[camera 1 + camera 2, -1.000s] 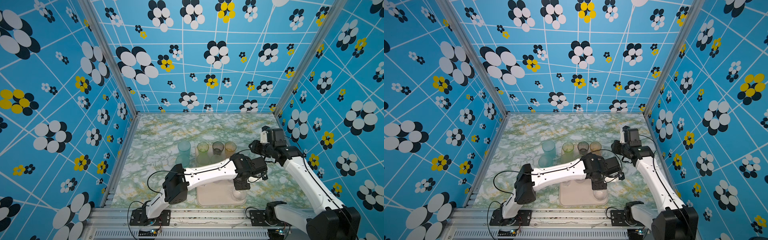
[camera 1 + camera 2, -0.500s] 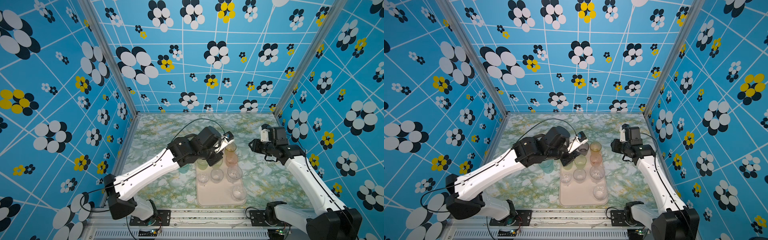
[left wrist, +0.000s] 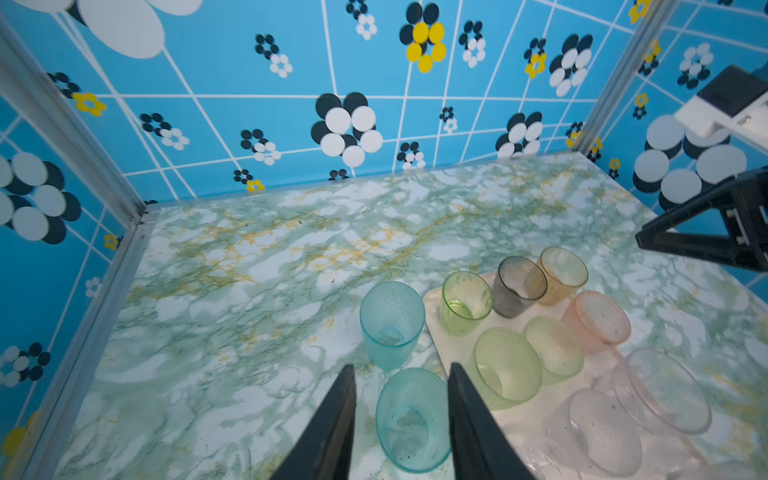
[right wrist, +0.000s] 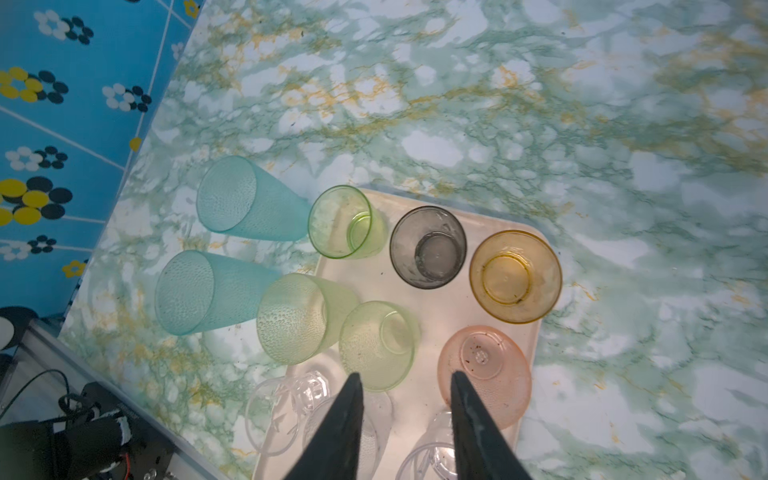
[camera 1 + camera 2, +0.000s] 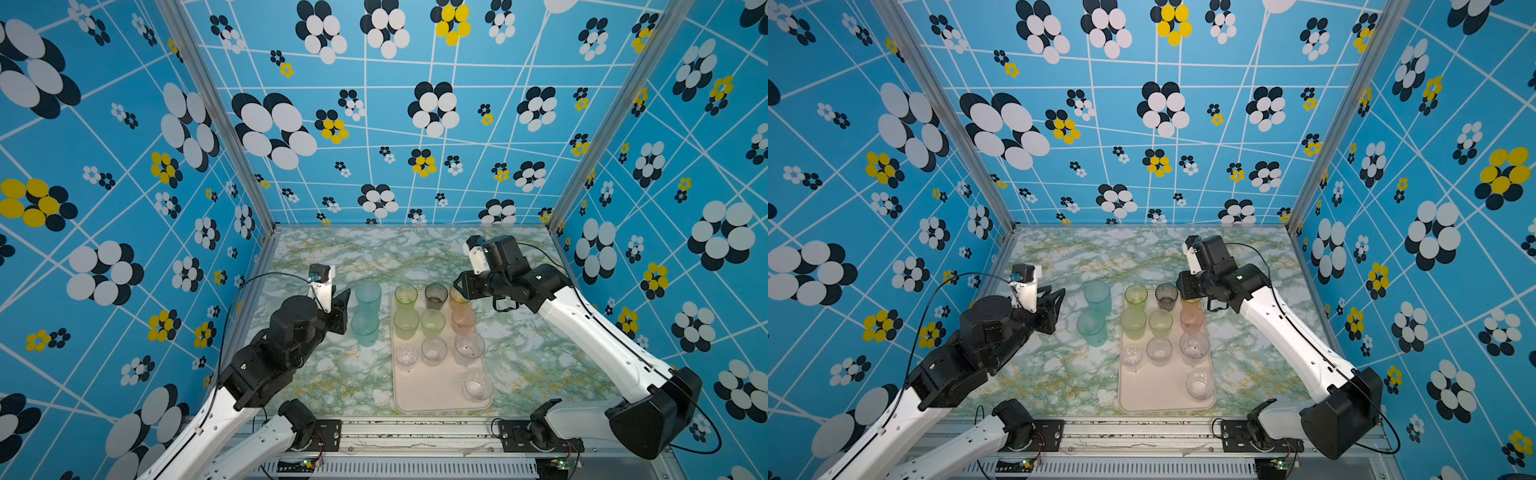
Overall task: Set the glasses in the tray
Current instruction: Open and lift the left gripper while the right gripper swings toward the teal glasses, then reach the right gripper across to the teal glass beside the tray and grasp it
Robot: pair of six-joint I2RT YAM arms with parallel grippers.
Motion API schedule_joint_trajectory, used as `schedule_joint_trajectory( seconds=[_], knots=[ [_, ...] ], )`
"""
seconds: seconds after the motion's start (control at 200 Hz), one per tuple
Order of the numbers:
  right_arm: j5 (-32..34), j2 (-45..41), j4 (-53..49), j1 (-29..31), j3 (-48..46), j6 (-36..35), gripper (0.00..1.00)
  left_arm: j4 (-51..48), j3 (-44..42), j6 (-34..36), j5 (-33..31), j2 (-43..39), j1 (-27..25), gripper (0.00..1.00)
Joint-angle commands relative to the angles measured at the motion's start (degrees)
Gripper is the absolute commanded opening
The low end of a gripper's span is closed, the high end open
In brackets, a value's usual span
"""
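The pale pink tray lies mid-table and holds several glasses: green, grey and amber at the far end, then light green ones and a pink one, with clear ones nearer the front. Two teal glasses stand on the table just left of the tray. My left gripper is open beside them. The nearer teal glass shows in the gap between its fingers, untouched. My right gripper hovers open and empty over the tray's far right part.
Patterned blue walls close in the marble table on three sides, and a metal rail runs along the front. The right arm's wrist shows at the edge of the left wrist view.
My left arm has drawn back from over the tray to the left side, beside the teal glasses, and its jaws have widened. The right arm has shifted to the left.
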Motion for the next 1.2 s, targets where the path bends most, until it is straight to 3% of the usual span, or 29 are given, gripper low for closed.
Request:
schedule_joint_trajectory(
  seconds=[0.0, 0.605, 0.895, 1.195],
  knots=[
    [3.5, 4.5, -2.7, 4.9, 5.9, -1.2, 0.38, 2.4, -2.4, -2.3, -4.1, -2.4, 1.3, 0.40],
    [3.3, 31.3, -14.1, 13.5, 34.6, -4.7, 0.29, -4.0, -3.0, -2.8, -3.6, -6.6, 7.0, 0.49],
    [4.8, 43.8, -20.0, 15.4, 48.6, -5.7, 0.30, -3.4, -2.8, -4.3, 6.1, -3.9, 13.6, 0.48],
    [5.4, 54.1, -23.6, 15.4, 61.2, -5.5, 0.30, -2.3, -3.9, -4.7, 10.9, -2.9, 17.0, 0.49]
  ],
)
